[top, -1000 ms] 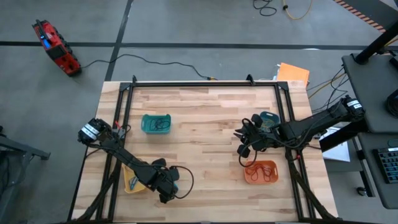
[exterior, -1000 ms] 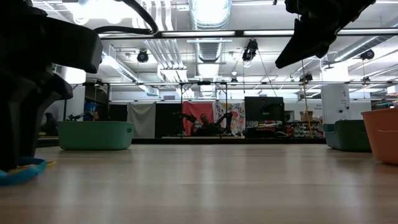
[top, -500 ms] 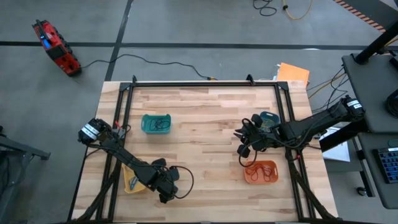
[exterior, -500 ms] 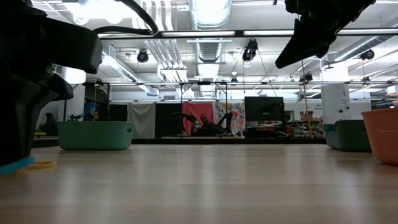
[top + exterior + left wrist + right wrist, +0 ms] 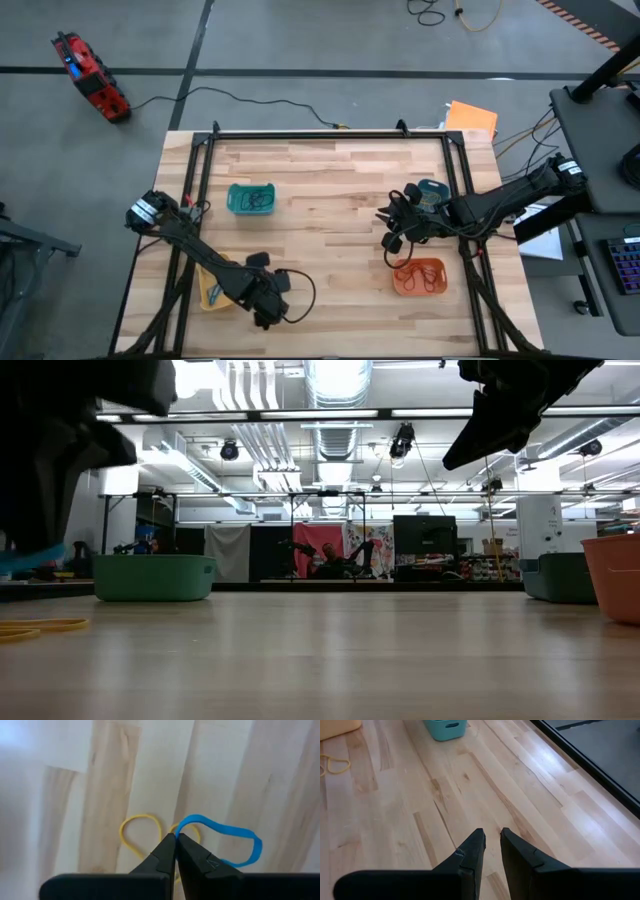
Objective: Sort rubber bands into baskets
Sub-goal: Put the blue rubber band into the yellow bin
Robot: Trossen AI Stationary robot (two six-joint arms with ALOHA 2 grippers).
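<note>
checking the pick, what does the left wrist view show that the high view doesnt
Only the left wrist view: the left claw is shut on a blue rubber band, lifted off the wood, with a yellow rubber band lying on the table below.

Only the high view: the whole layout, with the teal basket, orange basket, yellow basket, blue basket, and the right claw hanging mid-table right.

Both: the left claw over the table's near left part, and the bare wood planks.

Bright ceiling glare, backlit silhouettes
</note>
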